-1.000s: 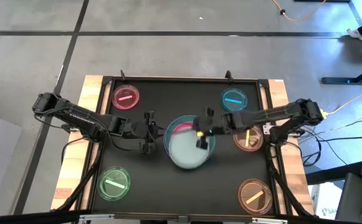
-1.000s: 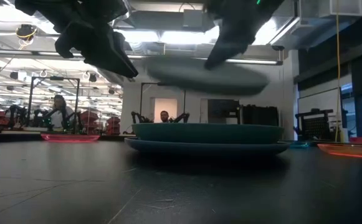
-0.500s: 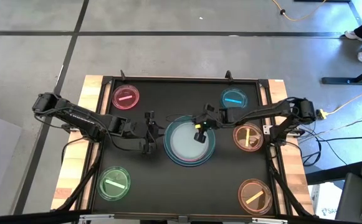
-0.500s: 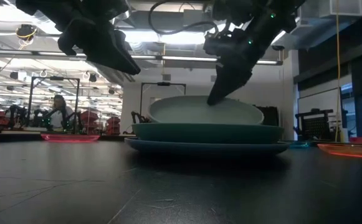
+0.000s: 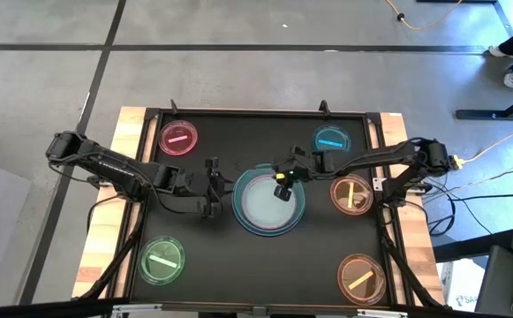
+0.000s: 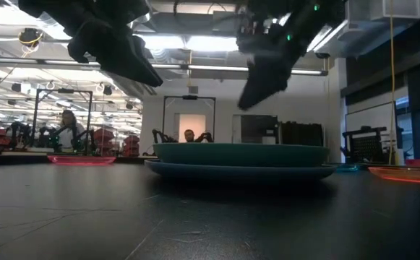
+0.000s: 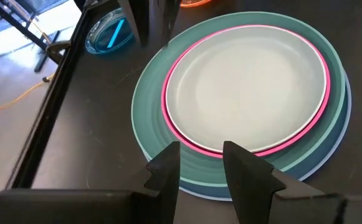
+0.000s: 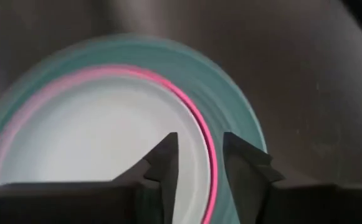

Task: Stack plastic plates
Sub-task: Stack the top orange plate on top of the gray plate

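Note:
At the table's middle stands a stack of plastic plates (image 5: pixel 269 201). The pale mint plate (image 7: pixel 246 87) lies flat on top. Under it a pink rim (image 7: pixel 168 87) shows, then the dark green plate (image 7: pixel 146 115). The blue-grey plate (image 7: pixel 336 134) sits lowest on the table. My right gripper (image 8: pixel 199 158) hovers open just above the mint plate's right rim, clear of it in the low view (image 6: pixel 259 83). My left gripper (image 7: pixel 199 163) waits open at the stack's left side (image 5: pixel 213 187), touching nothing.
Small translucent dishes stand around the stack: pink (image 5: pixel 178 138) far left, blue (image 5: pixel 331 140) far right, orange (image 5: pixel 351 194) right, another orange (image 5: pixel 360 276) near right, green (image 5: pixel 162 259) near left. A raised frame (image 5: pixel 256 112) borders the black table.
My right gripper brought the pale mint plate down over the stack, set it tilted on the plates there, then let go and rose a little. The mint plate has dropped flat into the stack, below the green rim in the low view.

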Controlling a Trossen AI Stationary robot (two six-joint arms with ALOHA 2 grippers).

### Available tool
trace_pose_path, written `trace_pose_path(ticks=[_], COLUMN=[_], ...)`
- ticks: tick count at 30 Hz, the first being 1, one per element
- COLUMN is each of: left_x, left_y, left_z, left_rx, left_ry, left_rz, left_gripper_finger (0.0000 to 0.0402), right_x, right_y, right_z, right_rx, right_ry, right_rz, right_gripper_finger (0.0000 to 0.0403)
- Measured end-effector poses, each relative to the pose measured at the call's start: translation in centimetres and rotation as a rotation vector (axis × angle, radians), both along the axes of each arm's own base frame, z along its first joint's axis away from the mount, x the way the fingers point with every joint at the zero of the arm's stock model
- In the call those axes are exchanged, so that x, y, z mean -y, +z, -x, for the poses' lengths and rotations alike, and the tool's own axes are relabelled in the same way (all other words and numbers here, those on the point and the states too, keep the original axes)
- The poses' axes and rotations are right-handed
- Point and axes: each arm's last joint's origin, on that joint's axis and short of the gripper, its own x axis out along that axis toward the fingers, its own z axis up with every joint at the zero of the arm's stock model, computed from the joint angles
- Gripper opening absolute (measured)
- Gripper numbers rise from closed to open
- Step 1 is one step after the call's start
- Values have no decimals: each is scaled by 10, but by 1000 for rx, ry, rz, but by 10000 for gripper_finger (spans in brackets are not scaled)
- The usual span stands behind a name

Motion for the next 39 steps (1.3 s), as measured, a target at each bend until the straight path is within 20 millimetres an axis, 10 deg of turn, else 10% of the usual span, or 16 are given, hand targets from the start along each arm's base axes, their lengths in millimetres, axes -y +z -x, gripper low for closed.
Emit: trace_pose_path(ticks=[7, 22, 39], left_x=[0, 0, 0], left_y=[0, 0, 0], left_z=[0, 0, 0], left_rx=[5, 7, 7], left_ry=[11, 16, 17], left_rz=[15, 21, 21], left_gripper_finger=[116, 116, 116], right_x=[-19, -57, -62], right_y=[30, 20, -81], right_z=[22, 88, 135], right_rx=[-33, -472, -680], right_ry=[-10, -310, -344], right_rz=[10, -18, -180], right_gripper_finger=[135, 136, 136])
